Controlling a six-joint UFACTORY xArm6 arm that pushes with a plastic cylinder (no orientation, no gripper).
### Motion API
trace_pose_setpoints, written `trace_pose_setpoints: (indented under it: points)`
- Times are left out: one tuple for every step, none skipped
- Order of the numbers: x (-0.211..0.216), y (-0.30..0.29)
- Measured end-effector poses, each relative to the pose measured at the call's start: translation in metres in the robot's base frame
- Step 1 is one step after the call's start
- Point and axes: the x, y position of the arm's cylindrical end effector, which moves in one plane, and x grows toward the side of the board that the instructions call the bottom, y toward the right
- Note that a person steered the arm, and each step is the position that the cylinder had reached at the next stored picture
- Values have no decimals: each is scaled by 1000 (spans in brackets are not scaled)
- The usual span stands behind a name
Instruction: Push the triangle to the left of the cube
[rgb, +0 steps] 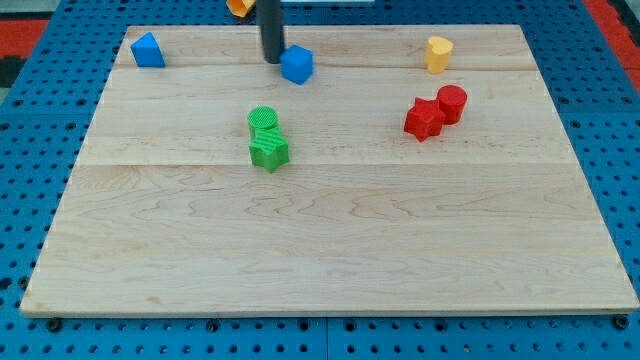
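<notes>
A blue cube (297, 64) sits near the board's top edge, a little left of centre. A blue triangle-like block (147, 50) sits at the board's top left corner, far to the left of the cube. My tip (272, 60) stands on the board just left of the blue cube, close to it or touching it. The dark rod rises from there out of the view's top.
A green cylinder (264, 121) and a green star-shaped block (268, 151) touch near the centre left. A red star-shaped block (423, 118) and a red cylinder (452, 103) touch at the right. A yellow block (438, 53) sits top right. An orange block (240, 6) lies at the top edge behind the rod.
</notes>
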Motion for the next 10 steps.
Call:
trace_pose_setpoints:
  points:
    - [45,35]
    - [45,6]
    - [42,-119]
    - [25,-223]
    - [-33,-266]
    - [-12,-182]
    - [65,-106]
    - [93,-66]
    - [80,-127]
    - [39,-127]
